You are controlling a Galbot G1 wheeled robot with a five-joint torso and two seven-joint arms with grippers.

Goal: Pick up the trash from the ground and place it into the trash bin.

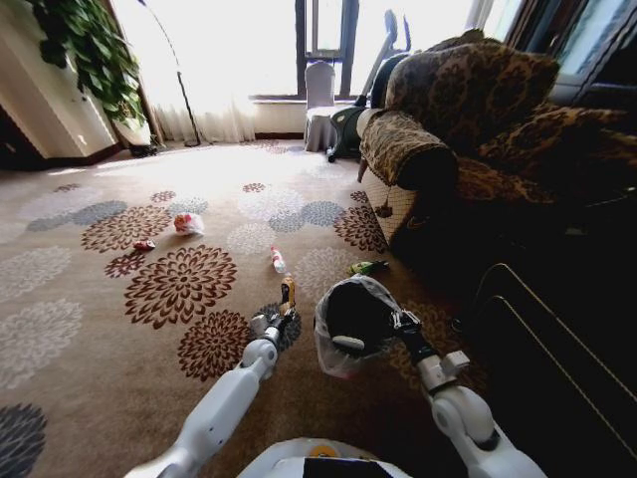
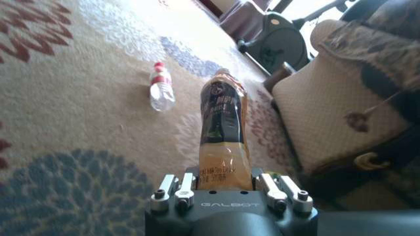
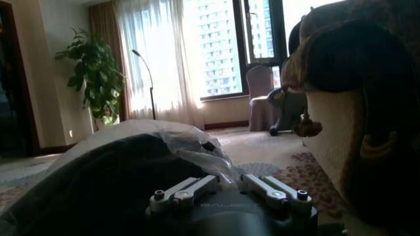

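Read "GALBOT" on the left gripper (image 2: 225,183), clamped on the base of an orange-brown drink bottle (image 2: 223,132) with a dark label, its print too small to read. Held above the patterned carpet (image 1: 90,329), just beside the trash bin (image 1: 355,321). Right gripper (image 3: 229,186) pinched on the bin's rim and crinkled bag (image 3: 187,142), bin lifted and tipped; contents hidden. On the carpet beyond: a clear bottle with red cap (image 2: 160,86), a green packet (image 1: 366,267) near the sofa (image 1: 468,129), a crumpled wrapper (image 1: 188,224), a small red piece (image 1: 144,245).
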